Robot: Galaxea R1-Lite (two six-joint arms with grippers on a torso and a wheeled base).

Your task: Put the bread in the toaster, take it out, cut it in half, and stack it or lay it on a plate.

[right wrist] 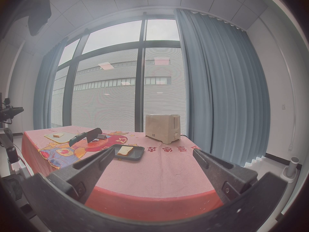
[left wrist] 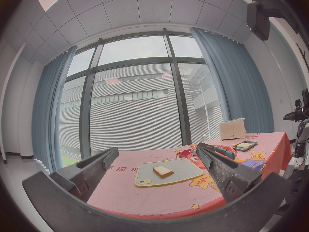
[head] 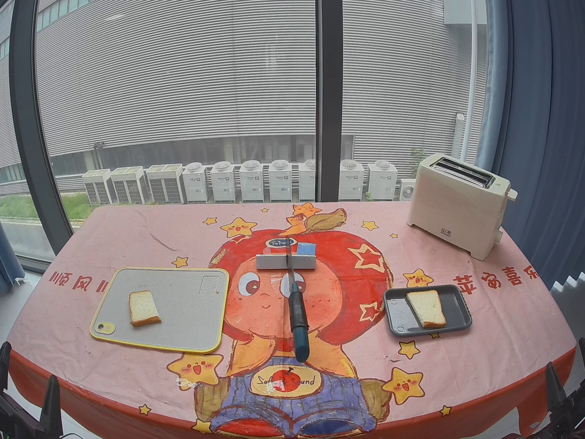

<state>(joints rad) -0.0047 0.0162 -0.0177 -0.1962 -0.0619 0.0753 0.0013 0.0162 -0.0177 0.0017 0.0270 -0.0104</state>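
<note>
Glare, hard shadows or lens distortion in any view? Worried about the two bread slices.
Head view: soft window daylight, no glare; the bread slice on the grey cutting board and the other bread slice in the dark rectangular tray cast barely any shadow; window frame bows mildly. Left wrist view: strong fisheye, curtains and ceiling curve, corners dark. Right wrist view: likewise.

Bread slice (head: 144,308) flat on cutting board (head: 189,324); second slice (head: 426,308) on dark plate (head: 399,319)
</note>
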